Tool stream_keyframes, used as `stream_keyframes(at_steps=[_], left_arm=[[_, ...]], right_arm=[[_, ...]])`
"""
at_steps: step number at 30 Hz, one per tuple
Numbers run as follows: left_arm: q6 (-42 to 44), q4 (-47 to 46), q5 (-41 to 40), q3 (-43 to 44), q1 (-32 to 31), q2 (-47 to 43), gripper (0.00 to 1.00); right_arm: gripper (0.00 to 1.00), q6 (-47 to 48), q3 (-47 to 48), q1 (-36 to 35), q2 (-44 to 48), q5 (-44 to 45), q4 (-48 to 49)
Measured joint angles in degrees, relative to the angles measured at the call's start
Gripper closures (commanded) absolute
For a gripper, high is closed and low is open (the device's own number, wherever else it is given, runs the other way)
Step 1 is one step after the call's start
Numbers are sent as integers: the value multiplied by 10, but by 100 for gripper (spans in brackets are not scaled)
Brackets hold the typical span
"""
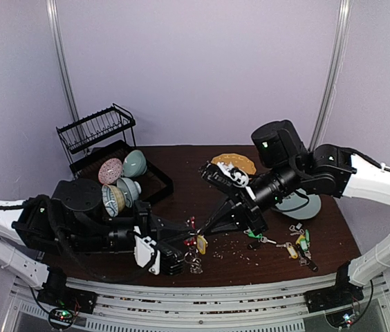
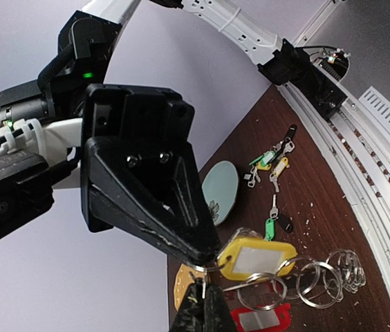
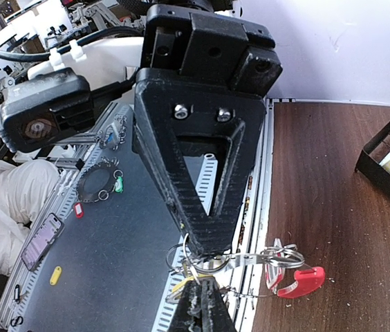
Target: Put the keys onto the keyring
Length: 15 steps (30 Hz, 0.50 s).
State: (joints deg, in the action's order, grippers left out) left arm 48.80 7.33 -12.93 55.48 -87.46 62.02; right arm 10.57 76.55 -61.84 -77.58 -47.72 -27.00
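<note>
The keyring hangs between my two grippers above the table's front middle; its red arc and silver loops show. A yellow-tagged key and a red tag hang on it. My left gripper is shut on a small silver loop. My right gripper is shut on loops of the same ring, tip to tip with the left one. In the top view the left gripper and the right gripper meet there. Loose keys and a green-tagged key lie on the table to the right.
A black dish rack with bowls stands at the back left. A yellow dotted plate and a teal plate lie at the back right. Crumbs dot the brown table. The slotted white rail runs along the near edge.
</note>
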Motion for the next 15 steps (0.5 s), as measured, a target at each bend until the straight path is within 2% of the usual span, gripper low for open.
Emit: stream_keyframes(at_steps=[15], left_arm=[[10,-14,20,-23,0,-6,100]], right_arm=[[100,0,0,3,-21,-12,-8]])
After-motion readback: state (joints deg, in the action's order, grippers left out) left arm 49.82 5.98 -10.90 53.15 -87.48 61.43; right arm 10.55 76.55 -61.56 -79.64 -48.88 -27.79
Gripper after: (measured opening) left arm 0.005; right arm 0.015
